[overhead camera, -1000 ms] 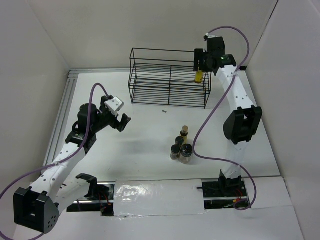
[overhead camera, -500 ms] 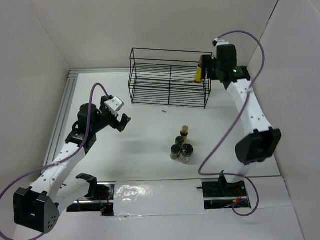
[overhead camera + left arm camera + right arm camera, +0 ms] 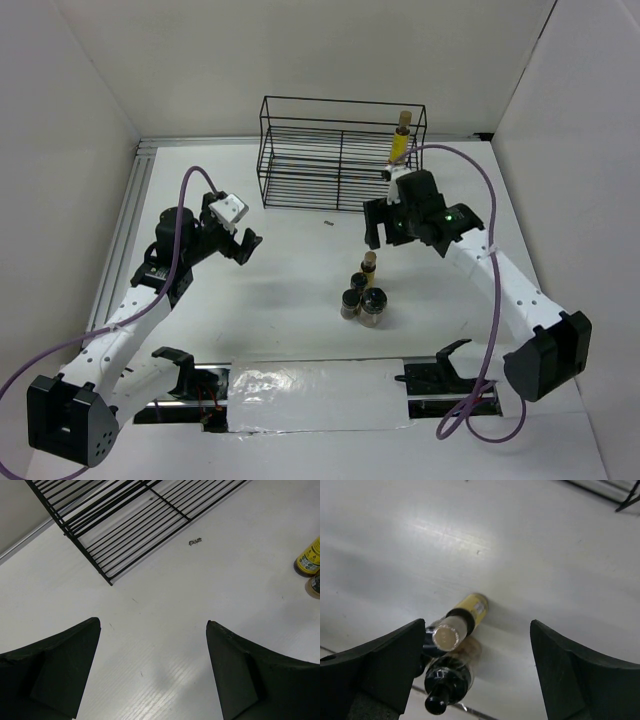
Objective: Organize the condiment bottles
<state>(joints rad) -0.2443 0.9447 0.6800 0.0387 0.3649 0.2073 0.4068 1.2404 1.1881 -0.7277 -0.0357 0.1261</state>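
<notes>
My right gripper [image 3: 476, 625] hangs with its jaws spread wide, gripping nothing. Below and between them stands a slim yellow-filled bottle with a tan cap [image 3: 466, 616] on the white table [image 3: 280, 300]. What look like three dark-lidded jars [image 3: 372, 308] crowd just beside it. My left gripper [image 3: 152, 624] is spread and empty too, well apart from them. A second slim yellow bottle [image 3: 400, 143] stands at the right end of the black wire rack [image 3: 310, 185].

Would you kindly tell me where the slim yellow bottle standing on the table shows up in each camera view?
Top external: slim yellow bottle near the picture's centre.
Left wrist: cropped at the right edge.
Right wrist: lower left of centre, seen from above.
Shared landmark: wire rack, in top external and left wrist.
</notes>
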